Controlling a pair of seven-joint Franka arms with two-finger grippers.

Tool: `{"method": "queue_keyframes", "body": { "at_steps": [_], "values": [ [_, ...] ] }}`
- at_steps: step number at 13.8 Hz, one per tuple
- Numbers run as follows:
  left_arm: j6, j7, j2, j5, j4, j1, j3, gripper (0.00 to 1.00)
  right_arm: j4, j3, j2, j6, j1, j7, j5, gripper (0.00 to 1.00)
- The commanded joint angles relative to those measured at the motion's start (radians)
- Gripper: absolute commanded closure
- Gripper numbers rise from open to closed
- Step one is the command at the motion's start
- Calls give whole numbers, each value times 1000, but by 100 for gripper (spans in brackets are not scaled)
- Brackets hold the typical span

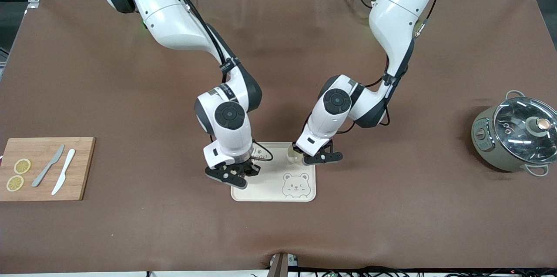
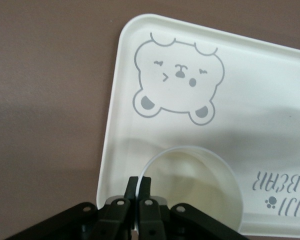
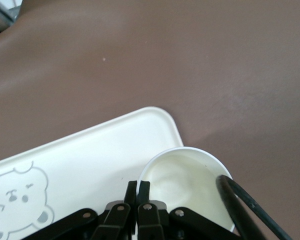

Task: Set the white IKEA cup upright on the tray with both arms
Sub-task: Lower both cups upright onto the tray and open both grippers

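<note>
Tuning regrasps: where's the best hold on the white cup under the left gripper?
I'd take the rim wall from straight above, one finger inside and one outside: the white cup stands upright on the tray, mouth open, wall thin. The left gripper pinches it that way; the right gripper pinches a second cup likewise at a tray corner.

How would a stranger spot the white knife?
Find the wooden board at the right arm's end of the table. Two knives lie on it beside lemon slices; the white knife is farther from the slices than the grey knife.
</note>
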Motion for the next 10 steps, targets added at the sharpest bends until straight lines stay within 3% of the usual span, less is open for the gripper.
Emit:
{"method": "queue_keyframes", "body": {
  "at_steps": [1, 5, 6, 7, 8, 10],
  "values": [
    [-13, -39, -1, 30, 17, -67, 86, 100, 38, -15, 34, -9, 29, 33, -22, 100],
    [-11, -42, 2, 30, 18, -86, 117, 100, 38, -15, 56, 3, 46, 53, -22, 100],
    [-10, -37, 2, 32, 17, -84, 119, 1, 38, -15, 57, 5, 48, 53, -22, 100],
    [-8, -42, 5, 43, 18, -89, 123, 0, 38, -15, 57, 5, 46, 53, -22, 100],
    [-10, -46, -2, 49, 18, -86, 126, 0, 38, -15, 57, 5, 46, 53, -21, 90],
    [-17, -98, -28, 47, 17, -75, 126, 0, 38, -13, 57, 5, 46, 51, -21, 50]
  ]
}}
